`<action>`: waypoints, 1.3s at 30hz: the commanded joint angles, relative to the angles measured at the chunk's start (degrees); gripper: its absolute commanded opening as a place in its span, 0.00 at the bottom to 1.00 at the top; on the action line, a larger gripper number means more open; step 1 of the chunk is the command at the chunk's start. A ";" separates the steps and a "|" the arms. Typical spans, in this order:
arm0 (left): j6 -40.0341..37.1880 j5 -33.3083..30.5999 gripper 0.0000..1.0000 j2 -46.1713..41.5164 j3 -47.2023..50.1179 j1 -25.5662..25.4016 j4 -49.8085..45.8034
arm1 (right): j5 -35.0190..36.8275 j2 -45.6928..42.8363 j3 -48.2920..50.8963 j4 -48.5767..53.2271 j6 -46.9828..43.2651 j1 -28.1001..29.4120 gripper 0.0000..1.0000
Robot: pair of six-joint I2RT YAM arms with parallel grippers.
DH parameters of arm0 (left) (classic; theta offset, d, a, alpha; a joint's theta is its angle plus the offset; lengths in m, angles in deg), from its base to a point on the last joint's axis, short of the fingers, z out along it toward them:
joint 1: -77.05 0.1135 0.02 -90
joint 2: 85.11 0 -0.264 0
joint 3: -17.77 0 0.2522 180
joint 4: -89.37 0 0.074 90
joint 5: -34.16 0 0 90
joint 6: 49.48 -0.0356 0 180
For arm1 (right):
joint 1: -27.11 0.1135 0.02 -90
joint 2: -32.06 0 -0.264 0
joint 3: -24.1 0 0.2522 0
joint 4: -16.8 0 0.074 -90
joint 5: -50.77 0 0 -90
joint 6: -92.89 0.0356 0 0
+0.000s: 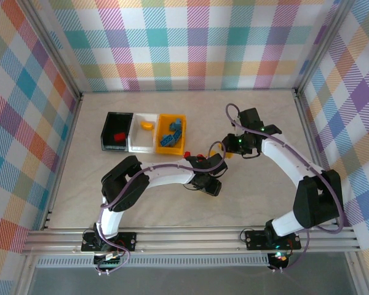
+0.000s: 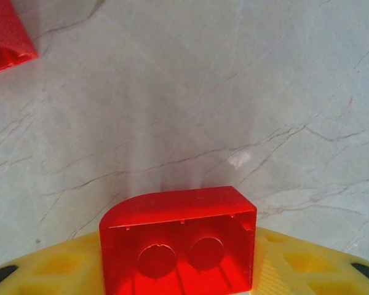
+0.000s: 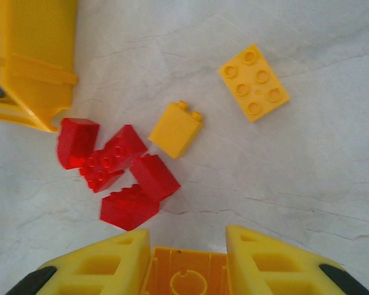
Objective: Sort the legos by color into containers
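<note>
The left tool is out in the middle of the desk, off to the right of the bins. The left wrist view shows it clamped on a red brick, hollow underside facing the camera, with yellow fingers on either side. Another red piece pokes in at the top left corner of that view, lying on the desk.

The right tool is closed on a brick between its fingers, hanging over a loose scatter. There's a cluster of red legos bunched up and touching each other, a small yellow brick just beside them, and a yellow six-stud brick a bit further off, studs up. The corner of the orange bin sits right next to the red cluster.

From above, the three bins stand in a row, side by side. The black bin is on the left with a red lego inside. The white bin is in the middle with a yellow piece, and the orange bin is on the right holding blue legos.
</note>
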 commanded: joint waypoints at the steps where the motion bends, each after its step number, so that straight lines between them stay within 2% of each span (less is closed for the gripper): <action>1: 0.28 -2.27 0.52 -7.86 3.64 1.49 -2.31 | -5.82 -1.68 -1.98 -2.20 1.21 1.41 0.31; 6: 0.47 -3.57 0.51 -17.87 10.34 5.92 -3.12 | -10.68 2.10 -6.81 -6.06 2.55 5.21 0.31; 12: 0.58 -5.64 0.52 -31.41 18.30 12.64 -6.98 | -14.87 12.25 -18.10 -9.85 4.42 10.64 0.31; 16: -0.69 -5.03 0.53 -40.46 21.27 22.45 -11.13 | -17.28 21.58 -28.11 -12.39 5.25 14.39 0.30; 19: -3.46 -4.52 0.54 -43.85 20.18 30.82 -14.22 | -19.40 29.71 -36.26 -14.33 6.25 16.69 0.30; 25: -7.87 -0.19 0.55 -43.47 15.94 49.08 -15.26 | -23.20 45.43 -54.57 -14.50 9.09 19.50 0.30; 28: -8.64 0.00 0.56 -39.32 12.56 55.24 -13.62 | -24.32 52.76 -63.41 -13.73 10.47 20.25 0.29; 33: -9.69 2.85 0.58 -31.87 8.72 60.21 -11.60 | -24.36 63.34 -76.70 -11.37 11.36 21.14 0.29; 36: -9.35 2.51 0.75 -30.23 10.27 61.41 -10.76 | -24.45 68.37 -83.04 -11.18 13.18 21.14 0.31; 39: -8.08 2.54 0.79 -28.88 12.27 62.95 -9.04 | -22.97 70.03 -84.07 -13.90 14.30 21.01 0.48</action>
